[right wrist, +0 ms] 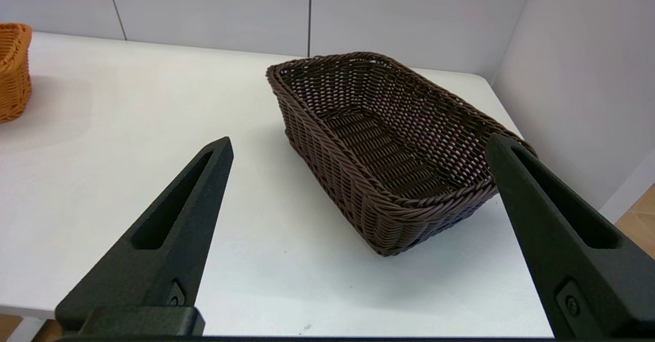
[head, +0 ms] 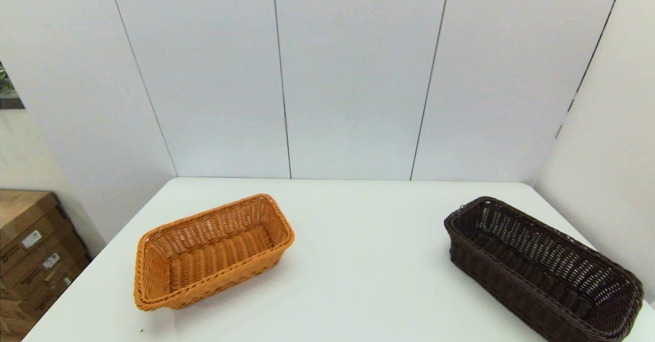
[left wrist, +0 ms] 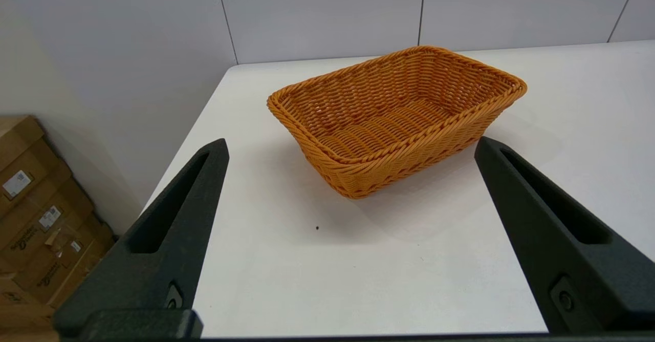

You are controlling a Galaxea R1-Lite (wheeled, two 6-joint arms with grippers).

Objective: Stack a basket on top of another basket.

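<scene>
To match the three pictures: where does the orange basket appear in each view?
Head view: orange basket at lower left on the white table.
Left wrist view: centre, beyond the open left pincer.
Right wrist view: only one end, at the left edge.
Shared landmark: the white table.

Dark brown basket (head: 543, 268) upright at table's right, orange basket (head: 212, 251) upright, well apart leftward

Labels on the cardboard boxes (left wrist: 36, 214) — print illegible.

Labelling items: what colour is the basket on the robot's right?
Dark brown basket, almost black; the right wrist view shows it best.
</scene>
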